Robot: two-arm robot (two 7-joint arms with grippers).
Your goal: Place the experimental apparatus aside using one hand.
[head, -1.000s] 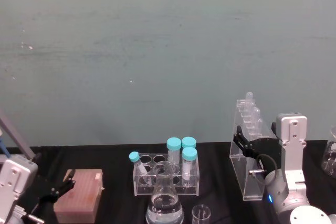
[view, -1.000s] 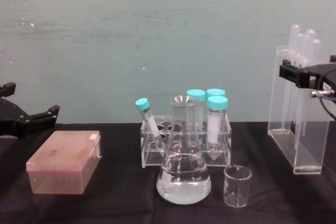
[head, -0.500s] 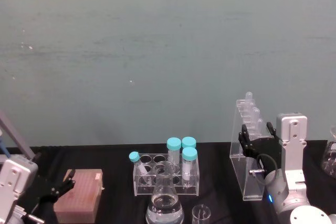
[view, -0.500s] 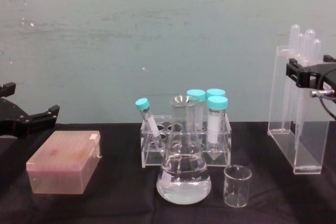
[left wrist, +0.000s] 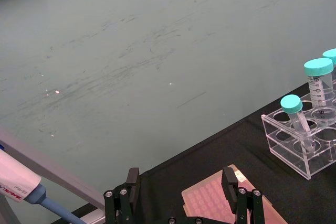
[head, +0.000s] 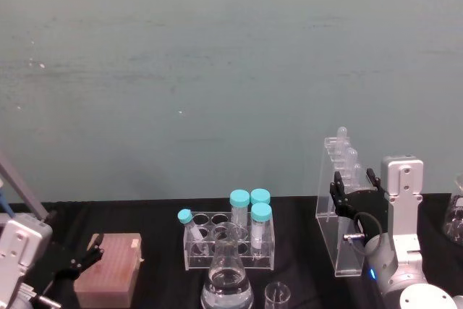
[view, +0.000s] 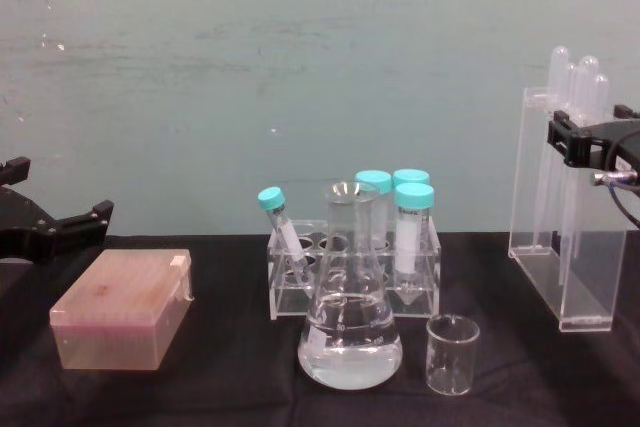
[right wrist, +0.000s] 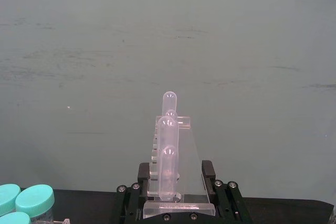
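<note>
the black two-finger right claw [head: 354, 184] is straddling, fingers spread open, the tall clear acrylic test-tube stand [head: 340, 244], which is standing between them on the black surface [head: 159, 222]; the left claw [left wrist: 181, 178] is idling open.

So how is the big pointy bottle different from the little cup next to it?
The flask is tall; the beaker beside it is short. The flask spreads wide at the bottom and narrows to a neck; the beaker has straight sides. The flask holds clear liquid; the beaker looks empty. Both are see-through and stand upright on the black table.
</note>
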